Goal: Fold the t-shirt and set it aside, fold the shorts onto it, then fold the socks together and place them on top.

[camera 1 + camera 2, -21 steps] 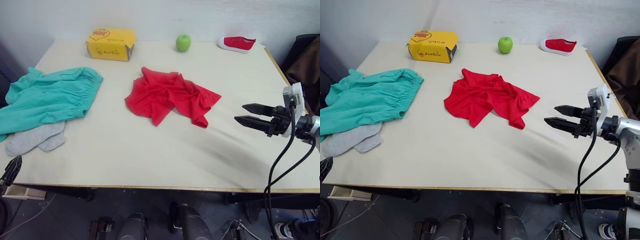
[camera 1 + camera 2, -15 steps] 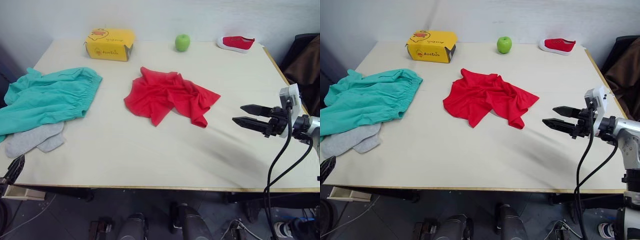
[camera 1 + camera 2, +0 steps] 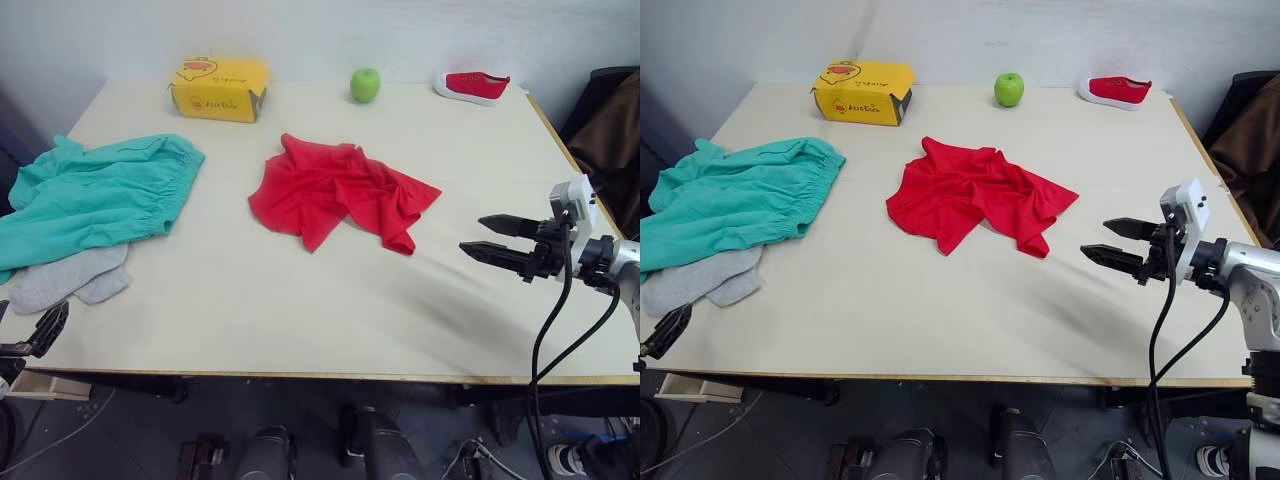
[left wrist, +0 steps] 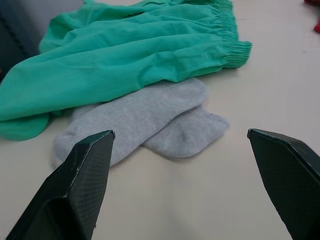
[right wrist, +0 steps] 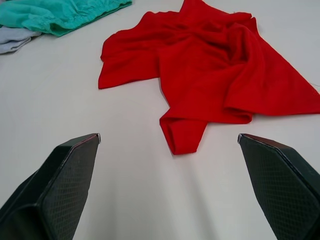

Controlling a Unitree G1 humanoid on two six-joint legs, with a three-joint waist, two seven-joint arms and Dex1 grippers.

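Right pincer [image 3: 474, 236] has edged left toward the t-shirt [image 3: 340, 190].
Both pincers gape wide; left pincer [image 3: 50, 323] hovers above the surface's [image 3: 300, 300] lower-left edge.

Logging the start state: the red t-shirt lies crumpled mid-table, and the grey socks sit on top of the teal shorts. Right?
Not quite. The socks lie on the table, partly tucked under the edge of the shorts, as the left wrist view shows. The t-shirt does lie crumpled mid-table.

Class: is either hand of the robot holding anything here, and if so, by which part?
Nothing is held. The right hand and left hand are both open and empty.
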